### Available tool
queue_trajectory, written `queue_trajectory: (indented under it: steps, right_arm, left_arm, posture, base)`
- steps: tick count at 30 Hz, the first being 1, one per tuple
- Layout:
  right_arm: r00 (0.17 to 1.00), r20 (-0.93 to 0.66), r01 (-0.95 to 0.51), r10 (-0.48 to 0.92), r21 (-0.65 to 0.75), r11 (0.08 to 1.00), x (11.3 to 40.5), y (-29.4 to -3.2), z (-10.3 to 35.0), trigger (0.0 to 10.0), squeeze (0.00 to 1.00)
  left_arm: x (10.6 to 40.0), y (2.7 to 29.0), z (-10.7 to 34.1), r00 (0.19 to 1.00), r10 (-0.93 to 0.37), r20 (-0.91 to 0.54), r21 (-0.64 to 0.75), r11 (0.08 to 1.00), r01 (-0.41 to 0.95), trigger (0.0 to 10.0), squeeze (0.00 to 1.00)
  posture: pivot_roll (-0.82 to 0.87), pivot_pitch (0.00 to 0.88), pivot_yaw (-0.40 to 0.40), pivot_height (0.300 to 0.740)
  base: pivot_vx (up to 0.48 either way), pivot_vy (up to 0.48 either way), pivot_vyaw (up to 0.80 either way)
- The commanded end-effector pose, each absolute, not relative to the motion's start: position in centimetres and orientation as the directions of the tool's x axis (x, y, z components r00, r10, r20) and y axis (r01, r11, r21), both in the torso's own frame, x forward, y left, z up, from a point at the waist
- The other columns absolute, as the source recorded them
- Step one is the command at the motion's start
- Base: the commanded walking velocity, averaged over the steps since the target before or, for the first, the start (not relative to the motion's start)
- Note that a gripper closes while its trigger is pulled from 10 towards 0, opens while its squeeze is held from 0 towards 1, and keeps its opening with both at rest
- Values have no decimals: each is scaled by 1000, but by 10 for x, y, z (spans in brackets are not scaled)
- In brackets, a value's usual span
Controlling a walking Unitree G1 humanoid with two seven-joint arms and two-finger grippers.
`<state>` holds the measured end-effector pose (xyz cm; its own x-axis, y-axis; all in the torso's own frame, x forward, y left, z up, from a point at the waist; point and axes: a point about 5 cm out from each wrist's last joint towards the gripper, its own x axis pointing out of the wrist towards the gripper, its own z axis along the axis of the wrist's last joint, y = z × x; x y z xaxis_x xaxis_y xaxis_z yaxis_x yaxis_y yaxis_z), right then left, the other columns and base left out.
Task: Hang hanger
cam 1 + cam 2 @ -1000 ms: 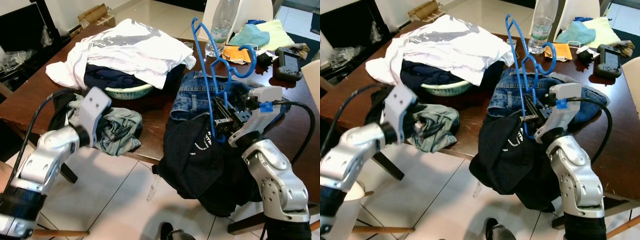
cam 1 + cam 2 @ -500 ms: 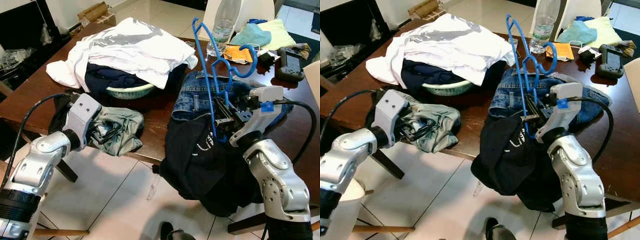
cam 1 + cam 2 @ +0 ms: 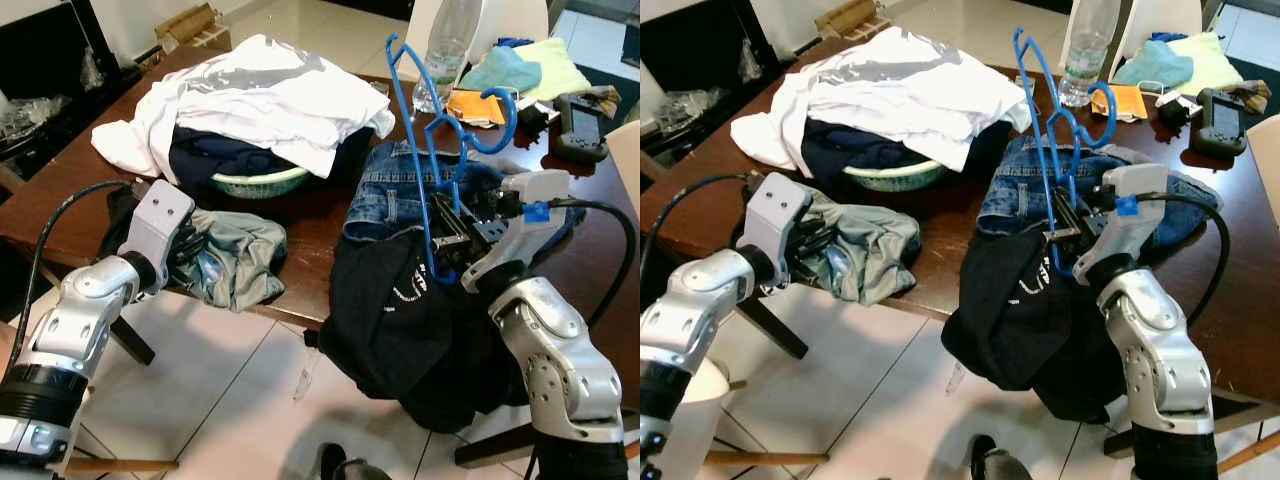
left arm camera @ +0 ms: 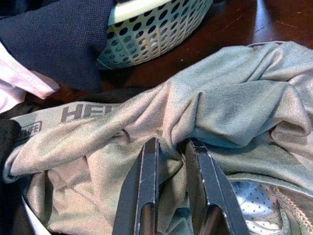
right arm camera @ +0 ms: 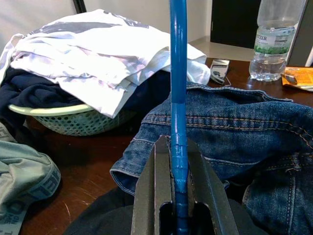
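Observation:
A blue plastic hanger stands upright over a pair of jeans on the dark wooden table. My right gripper is shut on the hanger's lower bar. A black garment drapes over the table's front edge just below that gripper. At the front left edge lies a crumpled grey-green garment. My left gripper is pushed into it. In the left wrist view its fingers stand close together with a fold of that cloth pinched between them.
A pale green basket heaped with white and navy clothes sits at the back left. A water bottle, folded cloths and a black handheld device lie at the back right. White tile floor lies in front of the table.
My left arm has lowered and moved to the left until its gripper is buried in the grey-green garment. The right gripper keeps the hanger upright in nearly the same place.

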<state>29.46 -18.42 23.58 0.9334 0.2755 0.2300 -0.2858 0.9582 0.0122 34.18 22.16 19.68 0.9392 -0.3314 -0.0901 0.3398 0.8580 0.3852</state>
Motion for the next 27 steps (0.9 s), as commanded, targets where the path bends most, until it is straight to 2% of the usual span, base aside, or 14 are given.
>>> queue_trajectory:
  steps: [1, 6, 9, 10, 11, 12, 13, 15, 17, 22, 23, 25, 26, 27]
  right_arm:
    - [937, 227, -273, 265, 5, 962, 294, -187, 237, 10000, 0]
    - [937, 229, -271, 263, 4, 963, 294, -188, 238, 10000, 0]
    - [938, 230, -269, 261, 4, 963, 293, -188, 238, 10000, 0]
    - [938, 230, -269, 261, 4, 963, 293, -188, 238, 10000, 0]
    - [938, 230, -268, 260, 5, 963, 293, -188, 238, 10000, 0]
    - [938, 230, -268, 260, 5, 963, 293, -188, 238, 10000, 0]
    - [938, 230, -269, 260, 6, 963, 293, -188, 238, 10000, 0]
    - [938, 230, -269, 260, 6, 963, 293, -188, 238, 10000, 0]
    - [938, 231, -268, 259, 8, 963, 294, -187, 238, 10000, 0]
    - [938, 231, -268, 259, 10, 963, 294, -187, 238, 10000, 0]
    - [938, 232, -269, 258, 14, 963, 294, -186, 237, 10000, 0]
    - [938, 232, -269, 258, 14, 963, 294, -186, 237, 10000, 0]
    - [938, 232, -269, 258, 17, 963, 295, -186, 237, 10000, 0]
    - [938, 232, -269, 258, 17, 963, 295, -186, 237, 10000, 0]
  left_arm:
    - [345, 221, 195, 942, -323, -88, 383, 862, 332, 0, 0]
    - [349, 222, 198, 947, -314, -71, 387, 866, 316, 0, 0]
    - [357, 227, 243, 959, -266, 99, 396, 895, 207, 0, 0]
    - [357, 227, 243, 959, -266, 99, 396, 895, 207, 0, 0]
    - [359, 231, 273, 950, -236, 206, 392, 909, 141, 0, 0]
    - [359, 231, 273, 950, -236, 206, 392, 909, 141, 0, 0]
    - [358, 237, 309, 926, -202, 319, 384, 921, 69, 0, 0]
    - [358, 237, 309, 926, -202, 319, 384, 921, 69, 0, 0]
    - [347, 251, 376, 850, -148, 506, 378, 924, -64, 0, 0]
    - [340, 260, 403, 809, -114, 577, 373, 918, -136, 0, 0]
    - [328, 279, 434, 758, -33, 651, 363, 891, -272, 0, 0]
    - [328, 279, 434, 758, -33, 651, 363, 891, -272, 0, 0]
    - [316, 298, 458, 704, 51, 709, 344, 846, -408, 0, 0]
    - [316, 298, 458, 704, 51, 709, 344, 846, -408, 0, 0]
  posture:
    - [24, 223, -14, 740]
    - [22, 224, -12, 740]
    - [24, 226, -13, 740]
    - [24, 226, -13, 740]
    - [24, 226, -13, 740]
    - [24, 226, -13, 740]
    - [29, 227, -15, 740]
    - [29, 227, -15, 740]
    - [36, 227, -13, 740]
    - [43, 227, -10, 740]
    - [50, 225, -9, 740]
    - [50, 225, -9, 740]
    - [51, 225, -10, 740]
    - [51, 225, -10, 740]
  base:
    - [0, 0, 0]
    - [0, 0, 0]
    - [0, 0, 0]
    - [0, 0, 0]
    - [0, 0, 0]
    - [0, 0, 0]
    - [0, 0, 0]
    - [0, 0, 0]
    - [0, 0, 0]
    - [0, 0, 0]
    - [0, 0, 0]
    - [0, 0, 0]
    - [0, 0, 0]
    - [0, 0, 0]
